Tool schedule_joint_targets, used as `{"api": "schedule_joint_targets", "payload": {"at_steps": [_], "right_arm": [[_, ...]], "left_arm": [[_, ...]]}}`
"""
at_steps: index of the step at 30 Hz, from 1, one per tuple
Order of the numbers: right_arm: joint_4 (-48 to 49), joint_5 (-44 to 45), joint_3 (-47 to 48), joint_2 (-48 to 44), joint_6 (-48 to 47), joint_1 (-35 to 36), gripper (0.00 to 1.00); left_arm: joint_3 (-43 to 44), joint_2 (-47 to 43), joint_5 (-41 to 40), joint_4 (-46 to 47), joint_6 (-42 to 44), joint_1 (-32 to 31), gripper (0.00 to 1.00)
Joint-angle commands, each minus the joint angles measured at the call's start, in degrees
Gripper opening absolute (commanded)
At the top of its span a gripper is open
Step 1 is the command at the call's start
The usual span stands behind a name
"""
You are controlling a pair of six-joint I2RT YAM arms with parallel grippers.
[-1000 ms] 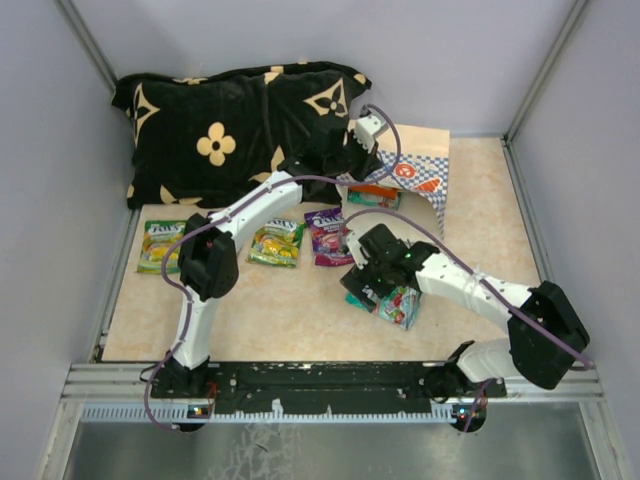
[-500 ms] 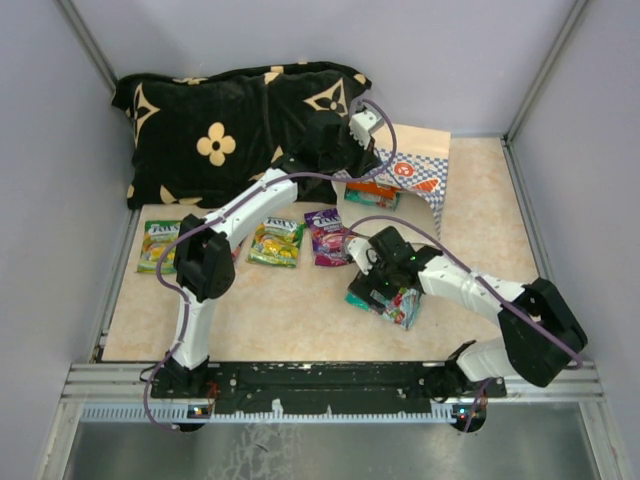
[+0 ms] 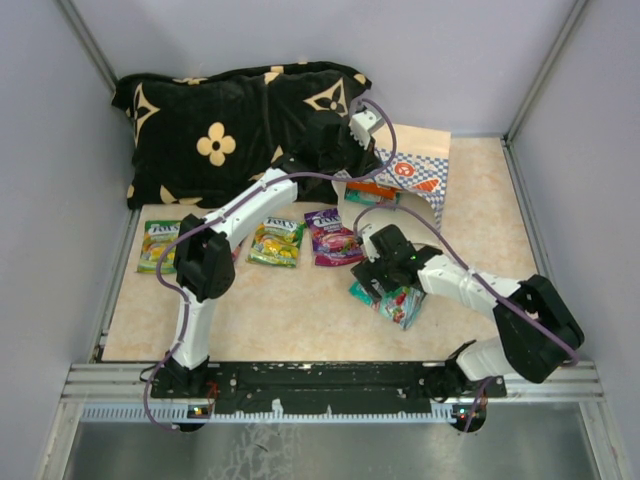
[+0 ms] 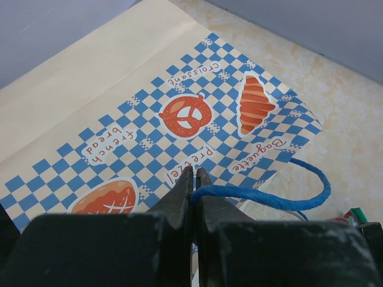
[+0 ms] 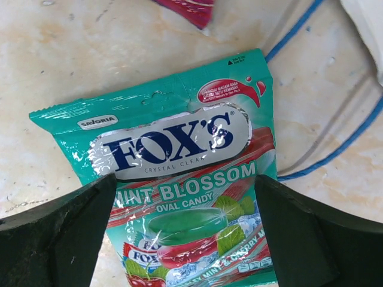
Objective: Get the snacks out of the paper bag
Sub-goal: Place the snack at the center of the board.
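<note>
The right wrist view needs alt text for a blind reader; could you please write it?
A teal FOX'S Mint Blossom packet lies flat on the marbled table between the wide-open fingers of the right gripper. A blue cord loops at the upper right, and the corner of a magenta packet shows at the top.
</note>
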Motion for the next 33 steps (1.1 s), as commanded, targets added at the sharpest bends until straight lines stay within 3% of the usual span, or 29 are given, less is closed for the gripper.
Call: {"api": "schedule_joint_targets", "payload": {"at_steps": [1, 7, 11, 18, 24, 29, 33], "right_arm": [[-2.81, 7.16, 5.42, 2.15, 6.36, -0.32, 0.99], [-16.73, 13.29, 13.92, 14.88, 19.97, -0.32, 0.99], [-11.67, 10.96, 9.93, 16.79, 27.77, -0.32, 0.99], [-5.08, 14.28, 1.8, 4.82, 40.33, -0.51, 0.99], [-1.94, 16.86, -7.33, -13.14, 49.11, -5.14, 0.99], [-4.1, 22.04, -6.01, -23.53, 49.84, -6.05, 0.99], [8.75, 15.79, -7.08, -29.14, 50.01, -5.63, 0.99]], "left_arm": [[2.15, -1.4, 0.99, 1.12, -0.35, 0.44, 0.0], [1.8, -1.67, 0.26, 1.04, 0.4, 0.44, 0.0], [1.67, -1.71, 0.42, 1.13, 0.27, 0.44, 0.0], [1.6, -1.63, 0.41, 1.13, 0.45, 0.44, 0.0], [1.64, -1.61, 0.42, 1.21, 0.41, 0.44, 0.0], [2.33, -1.01, 0.58, 1.32, -0.84, 0.38, 0.0], [3.49, 0.07, -0.59, 1.34, -2.53, -0.02, 0.0]]}}
